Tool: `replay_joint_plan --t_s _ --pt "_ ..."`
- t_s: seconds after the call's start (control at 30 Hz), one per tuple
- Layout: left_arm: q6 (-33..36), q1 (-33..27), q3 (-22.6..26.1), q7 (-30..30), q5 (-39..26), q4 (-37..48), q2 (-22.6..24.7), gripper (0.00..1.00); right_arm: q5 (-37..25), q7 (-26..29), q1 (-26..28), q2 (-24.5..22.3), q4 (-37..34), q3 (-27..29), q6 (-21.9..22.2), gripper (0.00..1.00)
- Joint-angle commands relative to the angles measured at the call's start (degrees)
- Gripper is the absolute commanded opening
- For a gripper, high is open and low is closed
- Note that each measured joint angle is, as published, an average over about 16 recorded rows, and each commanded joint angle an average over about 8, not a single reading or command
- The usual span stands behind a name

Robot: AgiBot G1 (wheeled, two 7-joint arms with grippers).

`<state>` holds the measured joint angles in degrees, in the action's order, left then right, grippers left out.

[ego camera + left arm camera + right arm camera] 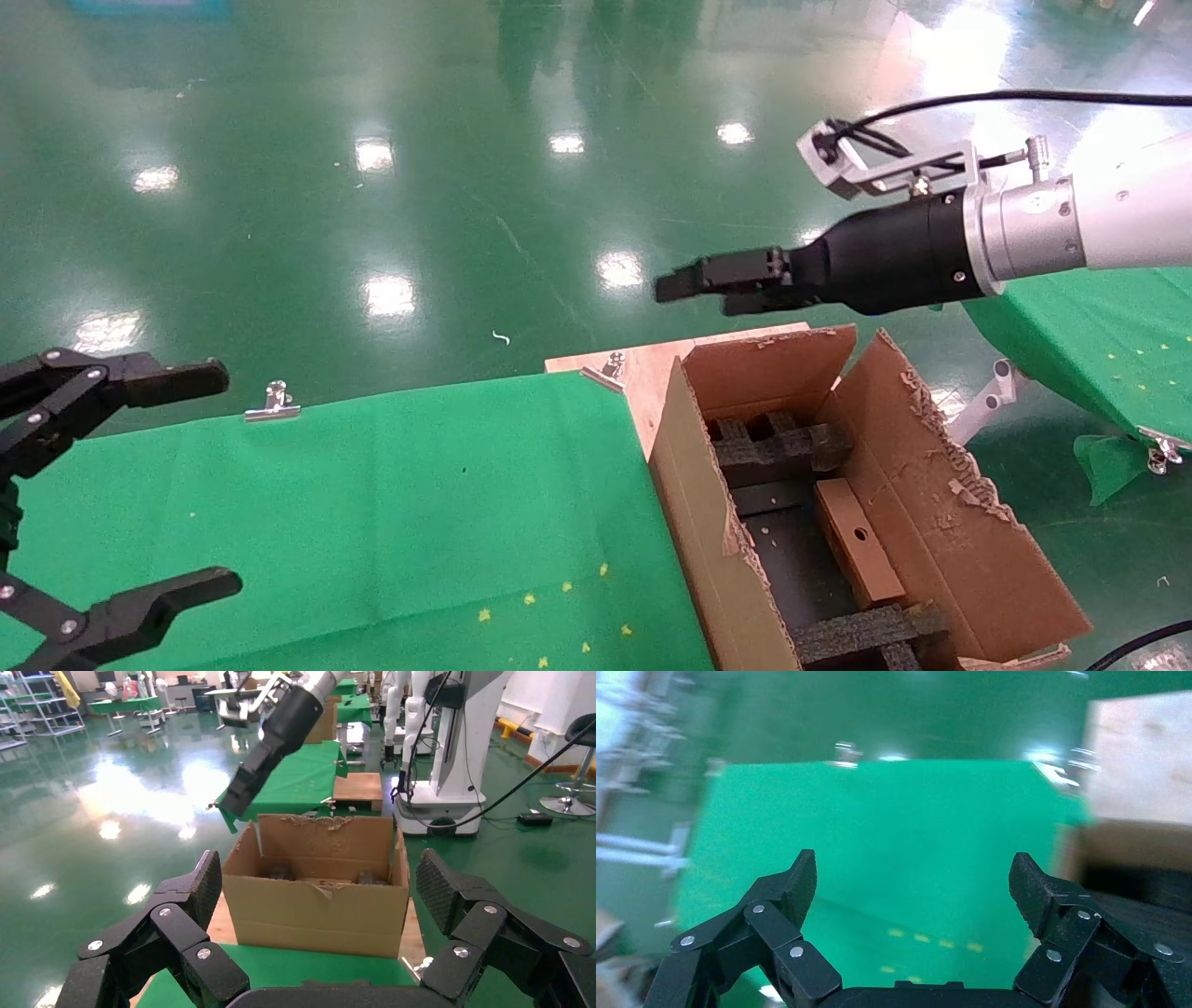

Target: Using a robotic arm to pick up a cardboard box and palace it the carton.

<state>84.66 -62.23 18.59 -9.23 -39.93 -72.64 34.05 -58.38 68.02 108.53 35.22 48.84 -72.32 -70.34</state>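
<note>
Hovering empty above the carton, with the box already down inside.

Left pincer (140,485) idles wide over the green tabletop (372,522), clear of the work. Rightward, the carton (708,531) stands flaps-up on the tabletop's end; the cardboard box (857,540) lies slotted between the black foam inserts (778,452), apparently to keep it from sliding. Above the carton's far edge, the robotic arm (1117,214) holds its right pincer (694,284) splayed wide and empty, judged released.

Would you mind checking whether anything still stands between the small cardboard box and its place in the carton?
Nothing visible does: the cardboard box already lies inside the carton, among the black foam inserts. The right gripper hangs open and empty above the carton's far edge; the left gripper sits open over the green table.
</note>
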Motion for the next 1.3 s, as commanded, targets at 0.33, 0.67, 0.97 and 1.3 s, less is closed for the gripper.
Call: replay_joint_plan --t_s 0.33,0.67,0.97,1.3 --pt "0.0 -0.01 0.01 0.01 0.01 0.01 0.0 1.0 2.97 -10.23 -8.38 -0.04 4.41 10.07 -2.75 1.0" --pt "0.0 -0.01 0.03 0.02 0.02 0.01 -0.01 1.0 5.91 -20.43 -16.75 -0.07 8.82 20.1 -5.49 1.0" --pt "-0.01 -0.01 0.04 0.02 0.02 0.01 -0.01 1.0 8.52 -29.5 -24.19 -0.1 12.74 29.01 -7.91 1.0" --pt "-0.01 -0.02 0.05 0.03 0.03 0.01 -0.02 1.0 11.46 -39.72 -32.58 -0.14 17.16 39.06 -10.65 1.0"
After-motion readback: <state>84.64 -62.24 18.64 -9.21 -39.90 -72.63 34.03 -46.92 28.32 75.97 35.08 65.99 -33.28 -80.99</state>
